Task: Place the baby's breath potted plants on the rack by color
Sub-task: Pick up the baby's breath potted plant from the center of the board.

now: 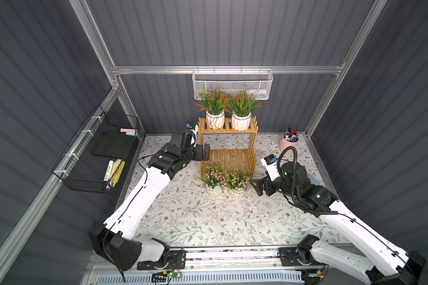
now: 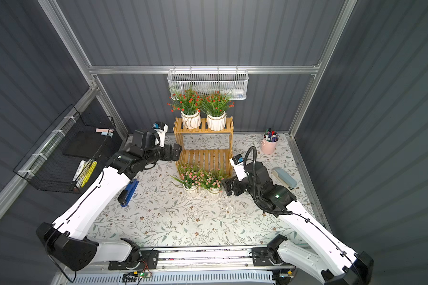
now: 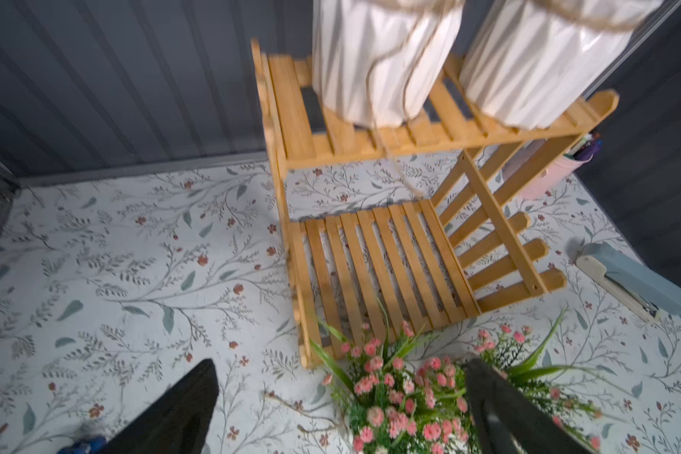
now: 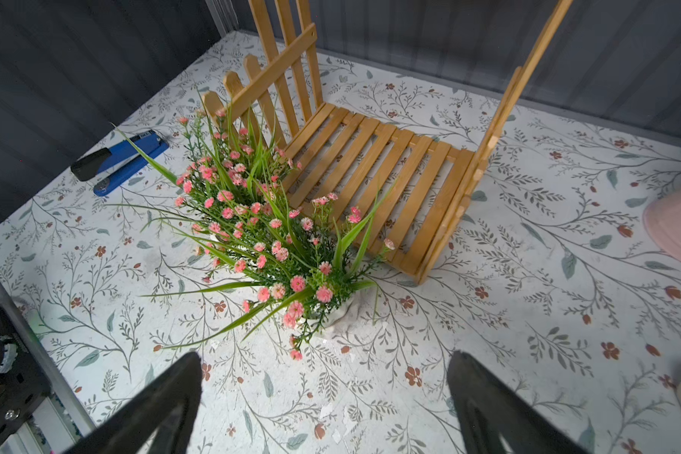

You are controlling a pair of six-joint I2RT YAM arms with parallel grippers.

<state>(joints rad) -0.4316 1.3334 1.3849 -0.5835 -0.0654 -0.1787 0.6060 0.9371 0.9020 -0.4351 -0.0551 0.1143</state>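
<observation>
The rack (image 1: 230, 159) stands at the back middle of the table. Two red baby's breath potted plants (image 1: 214, 108) (image 1: 242, 109) sit side by side on its upper tier. Its lower tier (image 3: 382, 267) holds nothing. Two pink plants (image 1: 213, 180) (image 1: 237, 183) stand together on the table just in front of the rack. My left gripper (image 1: 205, 152) hangs open by the rack's left side, above and behind the pink plants (image 3: 402, 393). Open too, my right gripper (image 1: 256, 186) is low, just right of the pink plants (image 4: 268, 236) and apart from them.
A white mesh basket (image 1: 232, 84) hangs on the back wall above the red plants. A black wire basket (image 1: 97, 153) is on the left wall. A pink cup of pens (image 1: 288, 143) stands back right. A blue stapler (image 2: 129, 188) and a grey-blue stapler (image 2: 284, 177) lie on the table.
</observation>
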